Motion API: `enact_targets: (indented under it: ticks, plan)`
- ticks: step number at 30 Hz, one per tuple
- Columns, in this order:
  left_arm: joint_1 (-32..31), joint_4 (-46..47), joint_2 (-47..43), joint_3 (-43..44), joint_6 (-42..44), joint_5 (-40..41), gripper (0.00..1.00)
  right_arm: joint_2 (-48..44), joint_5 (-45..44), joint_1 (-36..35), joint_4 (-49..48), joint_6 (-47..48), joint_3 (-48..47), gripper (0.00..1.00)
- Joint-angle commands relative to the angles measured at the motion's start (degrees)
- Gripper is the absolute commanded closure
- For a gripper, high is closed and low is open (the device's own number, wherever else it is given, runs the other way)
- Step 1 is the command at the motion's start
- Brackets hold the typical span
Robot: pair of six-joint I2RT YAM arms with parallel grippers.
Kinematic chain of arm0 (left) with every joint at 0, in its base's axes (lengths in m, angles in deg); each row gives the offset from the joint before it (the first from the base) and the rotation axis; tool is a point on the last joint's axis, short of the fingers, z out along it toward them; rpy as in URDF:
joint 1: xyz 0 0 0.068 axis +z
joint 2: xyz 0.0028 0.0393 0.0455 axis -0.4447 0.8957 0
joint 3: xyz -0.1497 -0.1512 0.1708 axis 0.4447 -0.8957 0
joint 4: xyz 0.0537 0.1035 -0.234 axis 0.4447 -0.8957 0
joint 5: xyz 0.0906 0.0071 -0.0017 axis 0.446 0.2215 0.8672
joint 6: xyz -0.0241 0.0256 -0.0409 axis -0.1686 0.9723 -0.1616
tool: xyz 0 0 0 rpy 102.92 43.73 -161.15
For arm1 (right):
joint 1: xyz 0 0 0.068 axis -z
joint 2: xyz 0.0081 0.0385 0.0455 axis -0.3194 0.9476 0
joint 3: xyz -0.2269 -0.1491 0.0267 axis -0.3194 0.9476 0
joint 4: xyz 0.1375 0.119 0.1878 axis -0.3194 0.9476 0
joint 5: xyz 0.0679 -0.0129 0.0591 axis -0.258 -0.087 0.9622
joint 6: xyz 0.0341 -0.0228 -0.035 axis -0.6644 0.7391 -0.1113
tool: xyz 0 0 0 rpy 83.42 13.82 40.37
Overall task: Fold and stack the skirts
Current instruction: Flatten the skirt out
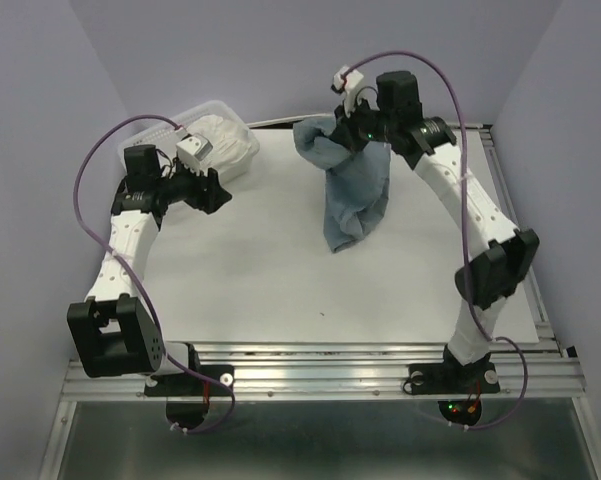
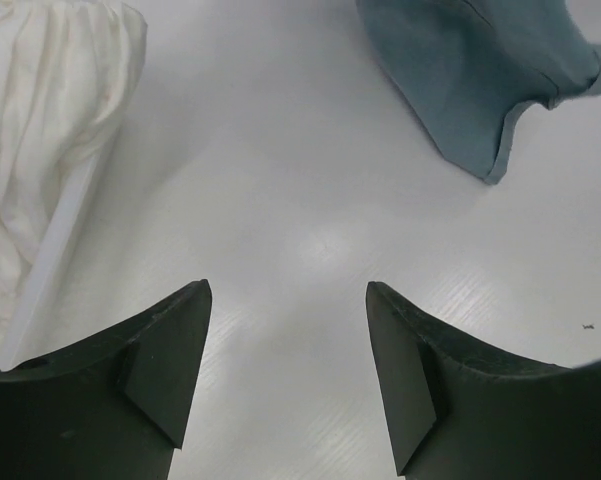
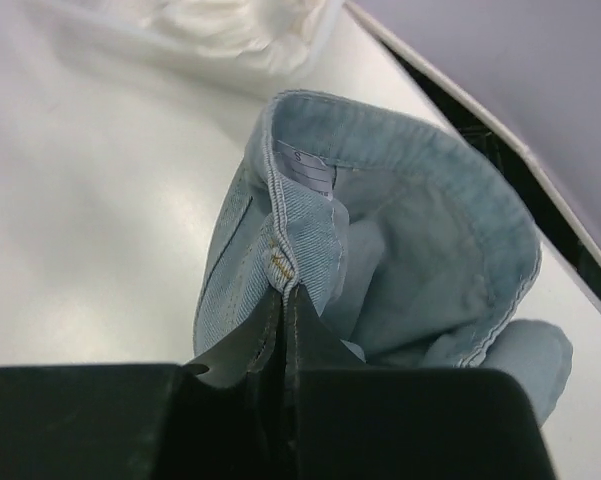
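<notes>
The blue-grey skirt [image 1: 352,190] hangs from my right gripper [image 1: 352,128] at the back of the table, its lower end clear of the surface. In the right wrist view my right gripper [image 3: 284,290] is shut on the skirt's waistband [image 3: 310,200]. The skirt's hem shows in the left wrist view [image 2: 480,70]. The white ruffled skirt [image 1: 225,140] lies bunched in a basket at the back left; it also shows in the left wrist view [image 2: 40,130]. My left gripper [image 1: 220,195] is open and empty just right of the basket, above bare table [image 2: 288,290].
The clear plastic basket [image 1: 160,130] stands at the back left corner of the white table [image 1: 280,290]. Lavender walls close the sides and back. A metal rail [image 1: 320,372] runs along the near edge.
</notes>
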Motion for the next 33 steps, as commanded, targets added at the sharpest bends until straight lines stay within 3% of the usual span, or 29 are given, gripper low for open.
enact_targets:
  ticks: [1, 2, 3, 4, 7, 9, 12, 14, 19, 21, 26, 33]
  plan:
    - [0.1, 3.1, -1.1, 3.5, -0.6, 0.7, 0.25, -17.2, 4.7, -5.5, -2.8, 10.9, 18.7, 0.99]
    - [0.2, 2.5, -1.1, 3.5, 0.7, 1.0, 0.24, -18.9, 4.0, -8.0, -1.3, 12.8, 29.4, 0.96]
    - [0.2, 2.4, -1.2, 3.1, 1.2, 1.0, 0.23, -20.5, 2.3, -9.9, -0.4, 16.7, 34.3, 0.85]
    - [0.2, 2.2, -1.2, 2.4, 1.9, 1.0, 0.23, -22.8, 1.3, -12.1, 0.7, 17.1, 38.6, 0.47]
    - [0.1, 2.3, -1.6, 0.2, 3.1, 0.6, 0.22, -26.5, 1.2, -22.0, 0.3, 12.9, 50.0, 0.20]
    - [0.0, 1.8, -2.1, -1.1, 5.3, -0.9, 0.22, -25.9, 4.0, -23.3, 0.2, 7.2, 50.1, 0.19]
    - [-3.3, -1.1, -3.2, -2.2, 10.8, 2.5, 0.22, -24.4, 1.7, -23.3, 1.7, 6.3, 48.2, 0.20]
    - [-4.5, -1.4, -4.9, -4.4, 15.1, 4.5, 0.22, -25.2, 0.4, -20.1, 1.5, 3.6, 47.9, 0.20]
    - [-7.2, 1.1, -1.9, -4.9, 11.6, 4.6, 0.24, -23.7, -2.7, -12.5, 1.9, -9.4, 47.4, 0.28]
    - [-8.2, 0.9, 0.5, -3.6, 10.9, 4.6, 0.25, -24.4, -4.7, -10.8, 1.6, -10.7, 50.1, 0.32]
    - [-17.8, -5.5, 10.8, 0.7, 20.5, 10.8, 0.35, -27.1, -7.3, -10.8, -0.6, -15.0, 57.8, 0.36]
    - [-19.0, -7.2, 18.2, 1.6, 23.3, 11.2, 0.41, -27.5, -10.6, -10.8, -2.4, -10.3, 60.4, 0.34]
